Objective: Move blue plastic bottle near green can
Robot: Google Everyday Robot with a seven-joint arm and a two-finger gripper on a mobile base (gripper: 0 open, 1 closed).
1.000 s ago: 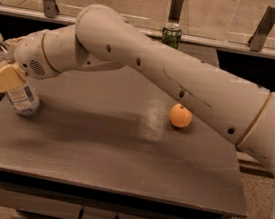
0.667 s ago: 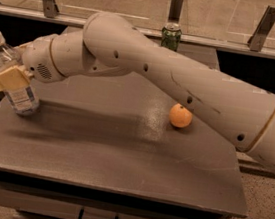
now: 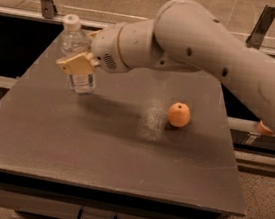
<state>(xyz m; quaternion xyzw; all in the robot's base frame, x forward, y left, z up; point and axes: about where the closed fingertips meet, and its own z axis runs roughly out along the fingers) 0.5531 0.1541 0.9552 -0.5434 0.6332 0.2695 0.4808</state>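
Gripper [image 3: 72, 62] is sitting over the far left part of the table [image 3: 97, 146], at the end of the arm [image 3: 211, 45] that is reaching in from the right. Its tan fingers are closing across the middle of the blue plastic bottle [image 3: 74, 41], one in front and, as far as I can judge, one behind, so the jaws are clamped on the bottle's waist.

The bottle is standing nearly upright, its long axis running up and down with the white cap [image 3: 72, 20] leaning slightly to the left. The fingers are crossing that axis roughly at right angles. Whether its base is resting on the table or hanging just above it, I cannot tell.

The green can is not showing anywhere. The thick arm is covering much of the back of the table, and the can may be lying behind it, but that is only a guess.

An orange [image 3: 178, 114] is lying on the table to the right, well apart from the bottle and nearer the front.

So the coming move is depending on where the can is. If it is behind the arm, the bottle is needing to travel right along the back, passing behind the orange while staying upright.
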